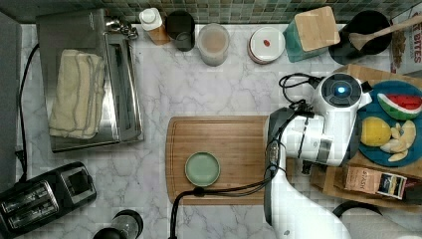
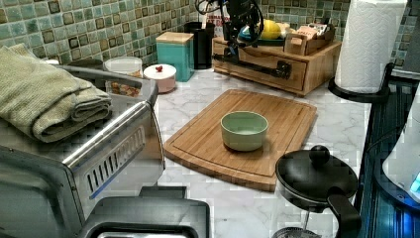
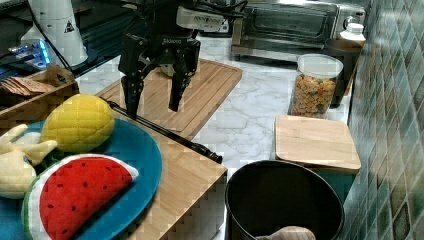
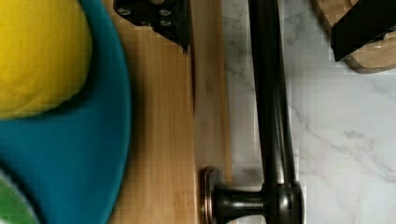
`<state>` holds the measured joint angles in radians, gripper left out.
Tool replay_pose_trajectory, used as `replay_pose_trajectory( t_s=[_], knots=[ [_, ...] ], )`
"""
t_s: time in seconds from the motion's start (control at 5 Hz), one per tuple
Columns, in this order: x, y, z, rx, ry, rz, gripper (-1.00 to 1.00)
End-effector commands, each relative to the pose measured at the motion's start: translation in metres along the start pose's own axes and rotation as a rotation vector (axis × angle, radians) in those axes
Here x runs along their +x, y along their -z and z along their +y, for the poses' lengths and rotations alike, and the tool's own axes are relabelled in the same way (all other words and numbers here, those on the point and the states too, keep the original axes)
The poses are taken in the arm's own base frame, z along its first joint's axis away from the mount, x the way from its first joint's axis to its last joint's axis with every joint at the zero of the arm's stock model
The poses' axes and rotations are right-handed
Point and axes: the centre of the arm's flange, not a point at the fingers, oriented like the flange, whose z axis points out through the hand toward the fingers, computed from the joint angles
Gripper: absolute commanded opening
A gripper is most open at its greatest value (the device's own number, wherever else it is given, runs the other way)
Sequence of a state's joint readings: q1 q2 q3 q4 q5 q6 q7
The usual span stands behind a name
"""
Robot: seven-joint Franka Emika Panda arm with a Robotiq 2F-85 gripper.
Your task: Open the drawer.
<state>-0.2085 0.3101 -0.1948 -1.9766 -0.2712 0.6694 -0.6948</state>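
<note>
Where legible, tea box (image 1: 373, 181) reads "STASH"

The box (image 1: 407, 37) at the top view's upper right edge carries large letters reading "BITES". The tea packet (image 1: 373, 180) beside the blue plate reads "STASH". A triangular warning sign sits on the white robot base (image 3: 59, 25) in the right view. The lettering on the gripper body is too blurred to read.

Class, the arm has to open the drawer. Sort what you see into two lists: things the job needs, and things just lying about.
Needed for the job:
- drawer
- black bar handle
- pincer, open, above the handle

Just lying about:
- cutting board
- green bowl
- blue plate of toy fruit
- toaster oven
- cereal jar
</note>
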Motion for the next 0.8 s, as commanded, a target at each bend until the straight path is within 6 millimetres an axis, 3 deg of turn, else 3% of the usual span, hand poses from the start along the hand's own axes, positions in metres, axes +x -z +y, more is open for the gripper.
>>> replay_pose_trajectory(
  t_s=[0.2,0.6,0.8],
  knots=[
    [-0.022,0.032,0.016,0.054,-0.097,0.06,1.0],
    [-0.008,0.005,0.019,0.117,-0.075,0.114,1.0],
    [-0.012,-0.009,0.008,0.122,-0.117,0.104,1.0]
  ],
)
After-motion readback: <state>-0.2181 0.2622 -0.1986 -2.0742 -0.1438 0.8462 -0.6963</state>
